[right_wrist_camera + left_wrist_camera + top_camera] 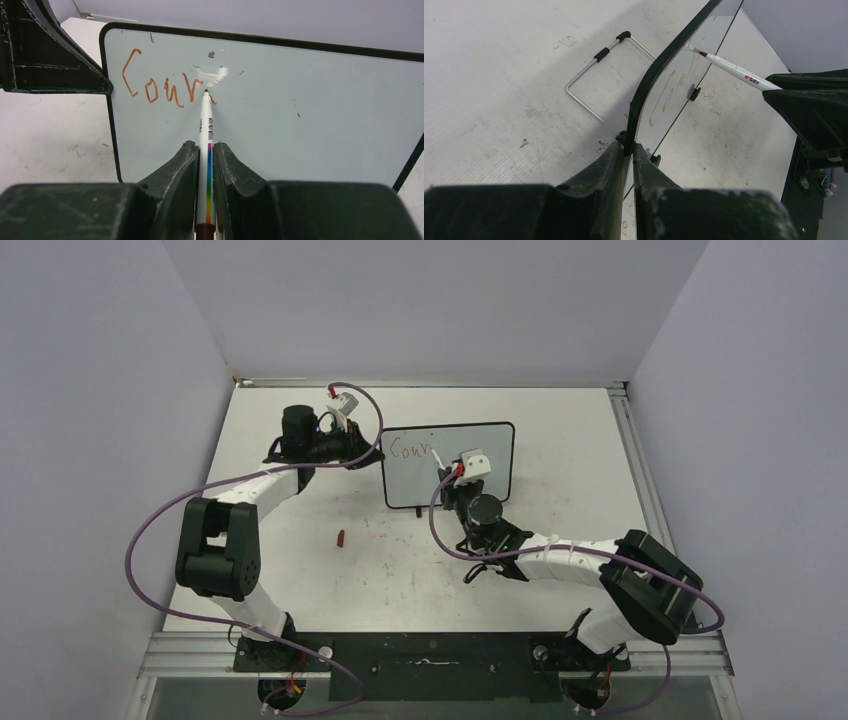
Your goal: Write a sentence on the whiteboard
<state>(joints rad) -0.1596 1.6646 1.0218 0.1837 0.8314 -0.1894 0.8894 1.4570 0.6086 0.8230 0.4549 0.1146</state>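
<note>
My left gripper (630, 146) pinches the whiteboard (310, 115) at its nine-o'clock edge so it won't tip; my right gripper (206, 148) clamps the marker (205, 117), nib against the sentence (170, 93), just past "Cour".

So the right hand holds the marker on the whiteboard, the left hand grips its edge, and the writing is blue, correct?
No, the writing is red, as the right wrist view shows; the right hand holds the marker on the whiteboard and the left hand grips its edge.
</note>
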